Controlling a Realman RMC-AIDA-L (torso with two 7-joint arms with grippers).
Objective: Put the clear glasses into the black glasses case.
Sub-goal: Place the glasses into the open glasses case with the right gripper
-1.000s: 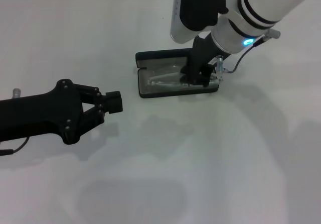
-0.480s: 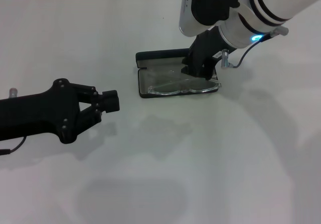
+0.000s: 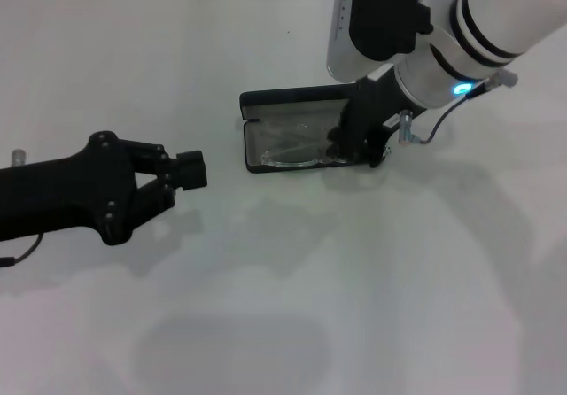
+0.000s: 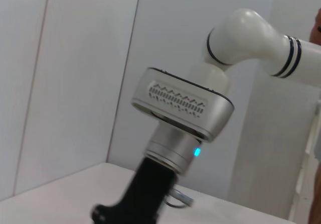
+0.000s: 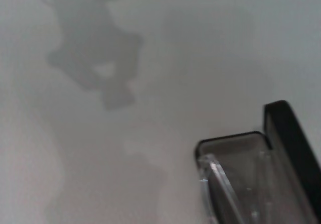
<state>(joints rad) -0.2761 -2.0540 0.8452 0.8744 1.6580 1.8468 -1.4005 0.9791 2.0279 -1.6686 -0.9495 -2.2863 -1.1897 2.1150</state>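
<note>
Transparent plastic marks the clear glasses (image 3: 297, 143), which we see lying inside the lower tray of the black glasses case (image 3: 285, 104); the case sits open on the white table (image 3: 399, 280), its lid raised at the far side, so the tray faces upward to receive them. We place the right gripper (image 3: 354, 143) low over the right-hand end of the tray, directly above that end of the glasses; whether its fingers are apart or closed on the frame we cannot tell, since the gripper body hides them. In the right wrist view, one clear rim of the glasses (image 5: 220, 184) rests against the grey lining near the case (image 5: 288, 143) wall; we judge the placing step nearly complete, with release and closing the lid remaining. We show the left gripper (image 3: 182, 172) well apart to the left, above the table, fingers drawn together on nothing; it appears idle, presumably kept clear of the working arm.
</note>
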